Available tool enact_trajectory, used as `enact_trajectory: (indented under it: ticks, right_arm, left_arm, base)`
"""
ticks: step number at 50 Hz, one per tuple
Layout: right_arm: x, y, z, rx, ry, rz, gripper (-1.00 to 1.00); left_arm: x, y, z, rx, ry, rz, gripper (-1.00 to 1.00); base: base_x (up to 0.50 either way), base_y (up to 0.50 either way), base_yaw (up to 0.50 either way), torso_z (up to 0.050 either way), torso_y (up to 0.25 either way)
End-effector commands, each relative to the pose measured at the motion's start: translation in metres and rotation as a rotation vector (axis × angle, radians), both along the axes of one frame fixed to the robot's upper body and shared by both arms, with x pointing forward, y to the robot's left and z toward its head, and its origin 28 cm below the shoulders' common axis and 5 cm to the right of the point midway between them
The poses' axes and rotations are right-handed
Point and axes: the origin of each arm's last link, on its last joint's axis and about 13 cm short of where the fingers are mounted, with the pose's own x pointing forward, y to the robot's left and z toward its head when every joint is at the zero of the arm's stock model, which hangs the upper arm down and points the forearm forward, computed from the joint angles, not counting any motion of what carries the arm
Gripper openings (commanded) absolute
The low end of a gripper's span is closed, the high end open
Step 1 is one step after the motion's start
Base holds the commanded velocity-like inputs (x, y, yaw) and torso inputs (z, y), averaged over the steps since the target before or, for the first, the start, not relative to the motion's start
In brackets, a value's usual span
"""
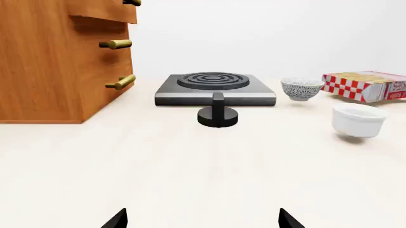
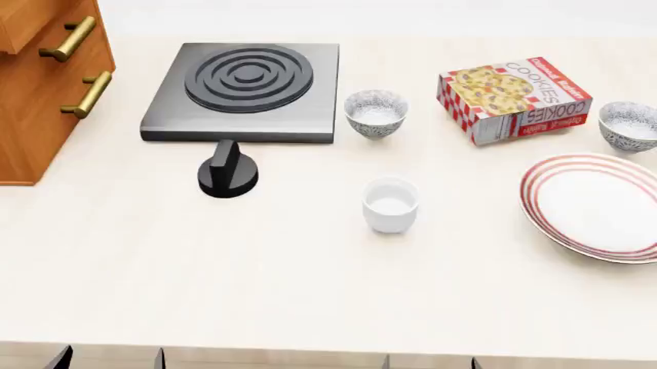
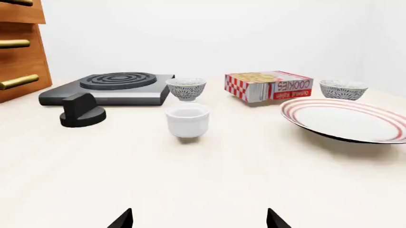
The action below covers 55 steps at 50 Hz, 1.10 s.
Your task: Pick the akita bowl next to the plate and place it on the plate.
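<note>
The plate lies at the right edge of the desk, partly cut off by the head view. Just behind it, near the far right corner, stands the speckled bowl — upright, on the desk surface, apart from the plate's rim and close to the right end of the cookie box. A second speckled bowl sits further left, between the cookie box and the black hotplate, just beside the hotplate's right side. A plain white cup stands nearer the front, roughly mid-desk, well apart from the plate. A black knob rests in front of the hotplate, and a wooden drawer unit with brass handles fills the far left corner.

Both grippers hang low at the front edge of the desk, holding nothing. The left gripper shows only two dark fingertips spread wide — its jaws stand apart. The right gripper looks the same, jaws parted with bare desk between them.
</note>
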Motion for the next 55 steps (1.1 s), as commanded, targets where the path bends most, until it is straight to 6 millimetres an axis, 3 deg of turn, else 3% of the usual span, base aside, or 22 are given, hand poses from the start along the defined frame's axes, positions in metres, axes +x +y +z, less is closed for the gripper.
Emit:
enact_trajectory:
  ticks: [1,19,23,27,32,43,49,55]
  right_arm:
    - [0.001,0.000,-0.001,-0.004,-0.005,-0.014,1.00]
    - [0.003,-0.001,-0.005,-0.005,0.003,-0.025,1.00]
    - [0.000,0.001,-0.002,-0.009,0.009,-0.012,1.00]
    - [-0.001,0.000,0.005,0.003,0.004,-0.002,1.00]
    - [-0.002,0.002,0.026,0.071,-0.022,0.042,1.00]
    - [-0.002,0.010,0.103,0.180,-0.151,0.184,1.00]
    - [-0.003,0.011,0.137,0.218,-0.218,0.223,1.00]
    - [0.001,0.006,0.154,0.242,-0.268,0.232,1.00]
  left_arm:
    - [0.000,0.001,0.000,-0.004,0.000,0.006,1.00]
    - [0.000,0.002,0.004,-0.054,-0.010,0.003,1.00]
    - [-0.002,0.003,0.014,-0.046,-0.046,-0.019,1.00]
    - [0.003,0.011,0.039,-0.156,-0.031,-0.017,1.00]
    - [0.008,0.024,0.062,-0.198,-0.034,0.001,1.00]
    - [0.017,0.070,0.096,-0.204,-0.077,0.154,1.00]
    - [0.015,0.088,0.092,-0.191,-0.081,0.222,1.00]
    - [0.013,0.100,0.087,-0.174,-0.086,0.262,1.00]
  base:
    - [0.00,0.00,0.00,0.000,0.000]
    - [0.00,0.00,0.00,0.000,0.000]
    - [0.00,0.00,0.00,0.000,0.000]
    - [0.00,0.00,0.00,0.000,0.000]
    - [0.00,0.00,0.00,0.000,0.000]
    - [0.00,0.00,0.00,0.000,0.000]
    - [0.00,0.00,0.00,0.000,0.000]
    - [0.00,0.00,0.00,0.000,0.000]
